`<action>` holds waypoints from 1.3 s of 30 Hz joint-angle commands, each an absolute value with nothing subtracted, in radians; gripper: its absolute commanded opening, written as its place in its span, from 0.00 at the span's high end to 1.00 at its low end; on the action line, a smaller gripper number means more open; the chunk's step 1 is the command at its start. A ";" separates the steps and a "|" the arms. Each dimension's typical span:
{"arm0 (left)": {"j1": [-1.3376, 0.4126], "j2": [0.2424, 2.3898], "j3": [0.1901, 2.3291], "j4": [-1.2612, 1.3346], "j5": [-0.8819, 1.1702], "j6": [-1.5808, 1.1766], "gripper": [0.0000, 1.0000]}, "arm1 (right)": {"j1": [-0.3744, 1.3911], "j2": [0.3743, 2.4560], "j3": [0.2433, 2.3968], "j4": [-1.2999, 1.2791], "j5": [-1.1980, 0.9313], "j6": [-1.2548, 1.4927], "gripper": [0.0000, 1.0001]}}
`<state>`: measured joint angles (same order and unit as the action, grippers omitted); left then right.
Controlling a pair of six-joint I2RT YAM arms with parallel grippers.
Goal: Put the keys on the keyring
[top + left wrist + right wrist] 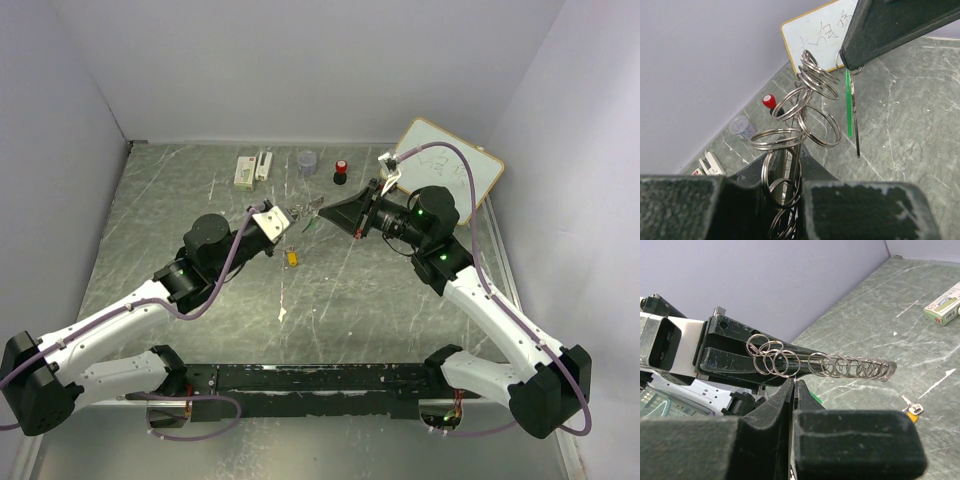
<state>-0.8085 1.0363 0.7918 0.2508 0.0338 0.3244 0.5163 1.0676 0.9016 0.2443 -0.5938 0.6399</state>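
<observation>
My left gripper (278, 222) (790, 167) is shut on the keyring (805, 107), a big thin silvery ring fringed with small split rings; it sticks out past the jaws toward the right arm. In the right wrist view the keyring (840, 365) runs across just above my right gripper (801, 382). That gripper (352, 215) is shut on the green key (848, 107), which hangs from its tips beside the keyring's far end, its metal blade pointing down. The yellow key (291, 259) (912, 411) lies loose on the table below both grippers.
Along the back stand a white box (245, 170), a grey cup (307, 160) and a red-capped black knob (341, 170). A small whiteboard (455, 170) leans at the back right. White walls close in the marbled green table (180, 220) on three sides.
</observation>
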 commanded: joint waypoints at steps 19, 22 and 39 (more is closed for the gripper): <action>-0.804 1.035 0.805 0.321 0.068 0.336 0.93 | 0.518 1.077 0.908 0.265 -0.584 0.664 1.00; -0.803 1.035 0.805 0.316 0.074 0.337 0.93 | 0.518 1.081 0.911 0.264 -0.580 0.664 1.00; -0.804 1.040 0.811 0.301 0.100 0.340 0.93 | 0.518 1.079 0.916 0.257 -0.571 0.663 1.00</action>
